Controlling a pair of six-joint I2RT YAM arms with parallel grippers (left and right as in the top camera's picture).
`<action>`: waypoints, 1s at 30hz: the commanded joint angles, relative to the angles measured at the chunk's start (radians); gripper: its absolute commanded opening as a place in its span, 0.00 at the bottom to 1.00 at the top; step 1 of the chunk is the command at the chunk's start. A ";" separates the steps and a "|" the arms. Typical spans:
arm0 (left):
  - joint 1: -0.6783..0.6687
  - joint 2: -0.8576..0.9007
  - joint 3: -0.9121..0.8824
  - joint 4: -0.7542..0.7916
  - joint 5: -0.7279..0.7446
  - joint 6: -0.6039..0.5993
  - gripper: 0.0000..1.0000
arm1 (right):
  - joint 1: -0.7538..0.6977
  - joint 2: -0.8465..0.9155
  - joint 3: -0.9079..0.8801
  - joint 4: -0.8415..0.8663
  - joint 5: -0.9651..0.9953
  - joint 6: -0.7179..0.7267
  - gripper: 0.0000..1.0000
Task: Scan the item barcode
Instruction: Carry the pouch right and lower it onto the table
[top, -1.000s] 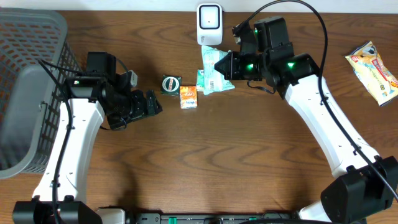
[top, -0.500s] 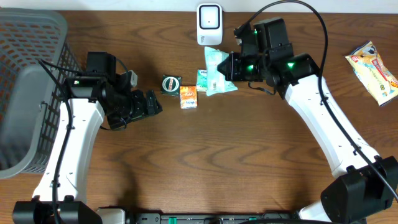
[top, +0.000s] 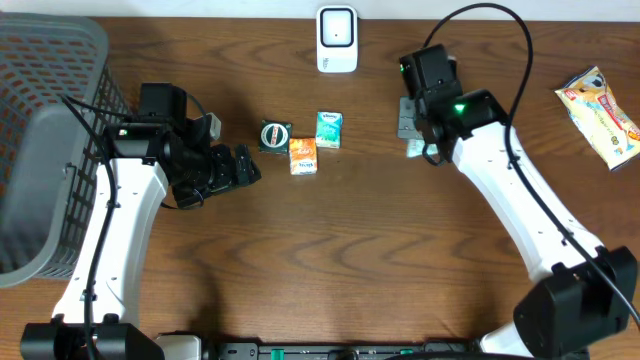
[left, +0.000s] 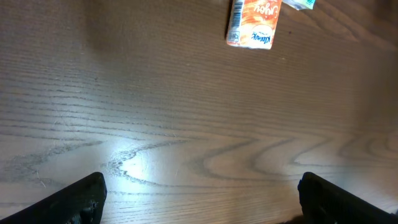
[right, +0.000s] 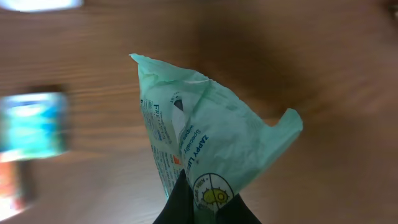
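Right gripper (right: 199, 208) clenches a pale green packet (right: 202, 134), possibly wipes, right of centre in the overhead frame, below-right of the white scanner (top: 337, 38). Left gripper (left: 202, 202) is spread wide, mid-left.

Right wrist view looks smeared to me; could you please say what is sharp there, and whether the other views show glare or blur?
Right wrist: packet sharp, table and teal box behind it smeared by blur. Left wrist: crisp wood grain and orange box, one bright glare patch low on the table. Overhead: evenly lit and sharp, no glare.
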 joint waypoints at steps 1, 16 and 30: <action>-0.002 0.007 -0.002 -0.003 0.006 0.013 0.98 | 0.007 0.084 -0.043 -0.008 0.239 -0.017 0.01; -0.002 0.007 -0.002 -0.003 0.006 0.013 0.98 | 0.031 0.330 -0.053 -0.042 0.349 -0.122 0.14; -0.002 0.007 -0.002 -0.003 0.006 0.013 0.98 | 0.183 0.329 0.030 -0.100 0.029 -0.129 0.30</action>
